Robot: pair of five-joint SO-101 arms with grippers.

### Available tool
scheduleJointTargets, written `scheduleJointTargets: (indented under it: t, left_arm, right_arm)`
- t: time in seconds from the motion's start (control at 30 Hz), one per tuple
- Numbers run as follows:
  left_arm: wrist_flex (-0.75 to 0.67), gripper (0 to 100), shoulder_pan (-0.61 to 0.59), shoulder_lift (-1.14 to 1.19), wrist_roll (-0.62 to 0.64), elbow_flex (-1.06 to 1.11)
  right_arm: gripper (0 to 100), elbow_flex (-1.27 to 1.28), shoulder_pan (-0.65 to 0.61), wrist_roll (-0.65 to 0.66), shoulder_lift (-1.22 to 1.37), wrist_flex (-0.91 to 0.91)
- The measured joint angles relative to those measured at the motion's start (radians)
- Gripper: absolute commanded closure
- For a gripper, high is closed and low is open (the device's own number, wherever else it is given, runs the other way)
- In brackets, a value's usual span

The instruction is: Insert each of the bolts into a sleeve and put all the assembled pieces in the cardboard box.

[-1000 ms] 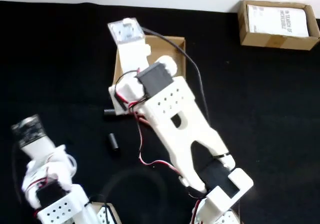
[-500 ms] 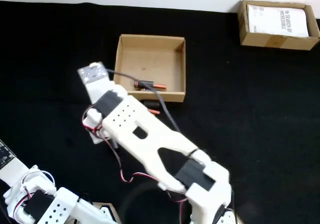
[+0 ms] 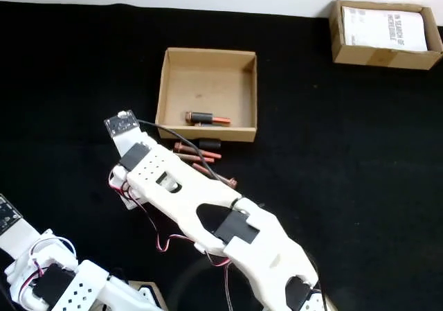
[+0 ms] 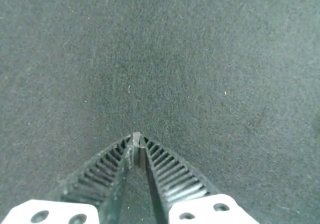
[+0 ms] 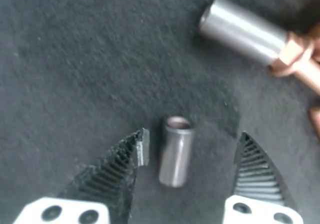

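The right tool (image 5: 195, 139) gapes wide astride a sleeve (image 5: 176, 150) lying on the desk (image 5: 75, 59), not touching it: seemingly the pickup step. Next it should lower and close squarely. The left tool (image 4: 136, 138) is closed, empty.

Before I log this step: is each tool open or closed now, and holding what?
Left tool: closed, empty.
Right tool: open, straddling a lying sleeve, not gripping it.
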Motion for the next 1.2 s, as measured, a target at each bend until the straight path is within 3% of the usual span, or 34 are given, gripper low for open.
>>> scheduleJointTargets:
  t: [0.1, 0.27, 0.63, 0.83, 1.2]
  left_arm:
    - [0.0, 97, 0.0, 0.0, 0.0, 0.0]
    - [0.0, 97, 0.0, 0.0, 0.0, 0.0]
    - [0.0, 97, 0.0, 0.0, 0.0, 0.0]
    - [0.0, 97, 0.002, 0.0, 0.0, 0.0]
    - [0.0, 97, 0.044, 0.0, 0.0, 0.0]
  right_arm:
    - [79.6, 0.0, 0.0, 0.0, 0.005, -0.02]
    - [99.7, 0.0, 0.008, 0.0, 0.011, -0.026]
    - [99.2, -0.006, 0.087, 0.0, 0.011, -0.008]
    - [99.2, -0.16, 0.16, 0.0, -0.051, 0.086]
    - [99.2, -0.465, 0.411, 0.0, -0.359, 0.485]
